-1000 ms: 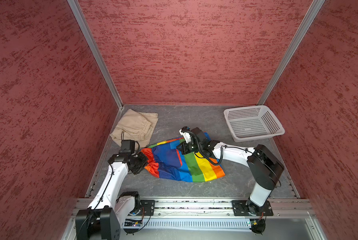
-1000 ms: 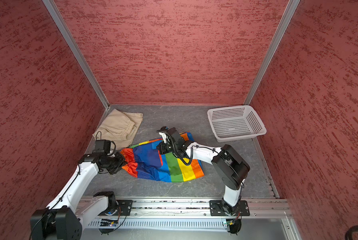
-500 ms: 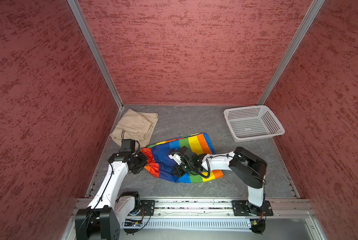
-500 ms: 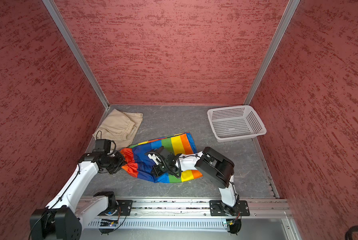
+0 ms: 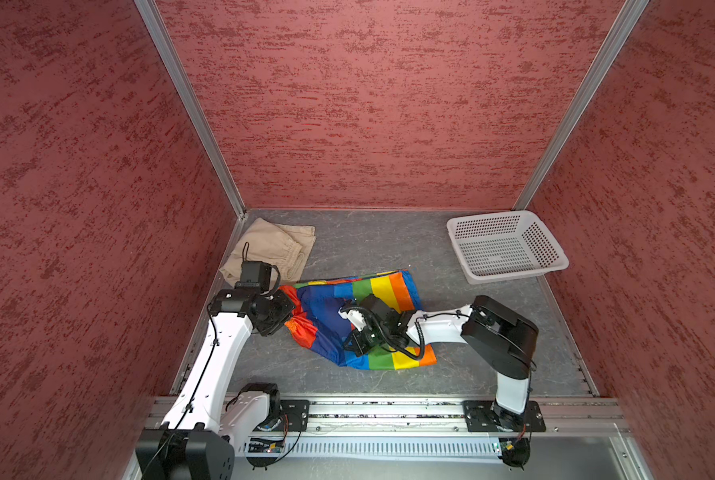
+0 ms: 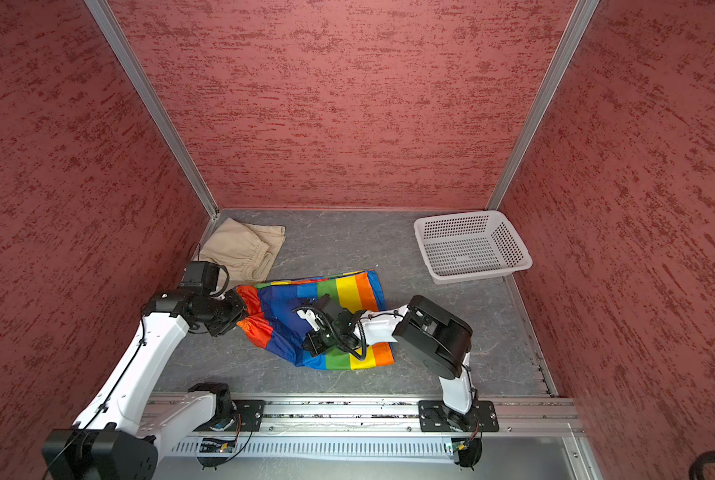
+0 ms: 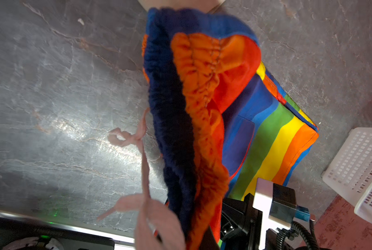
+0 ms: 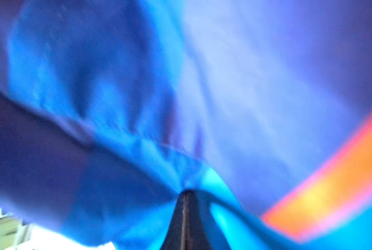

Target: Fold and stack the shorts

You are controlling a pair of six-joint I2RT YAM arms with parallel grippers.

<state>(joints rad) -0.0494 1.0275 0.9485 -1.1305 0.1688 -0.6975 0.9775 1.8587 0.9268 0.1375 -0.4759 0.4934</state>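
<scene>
Top views first. The rainbow shorts [image 5: 389,287] [image 6: 349,291] sprawl on the table [image 5: 368,245], left of its middle. Both striped legs point to the right, one on the far side, the other on the front side. The left gripper [image 5: 288,312] [image 6: 241,311] is clamped on the orange waistband end and lifts it off the table. The right gripper [image 5: 352,347] [image 6: 312,345] is tipped down into the blue cloth between the two legs, jaws closed. The beige shorts [image 5: 276,245] [image 6: 243,249] sit folded in the far left corner. The basket [image 5: 513,277] [image 6: 472,276] stands in the far right corner.

Over to the left wrist. The gathered waistband, orange against navy, hangs in the air and runs down to the grip. A pale drawstring [image 7: 145,164] dangles beside it, knotted. Beyond it a striped leg lies flat on the table, with the basket past it.

Right wrist now, and it's blurry. Blue cloth fills the frame, with an orange streak at one side. The two dark fingers [image 8: 176,218] are pressed tight together, and the cloth puckers right into their tip, pinched.
</scene>
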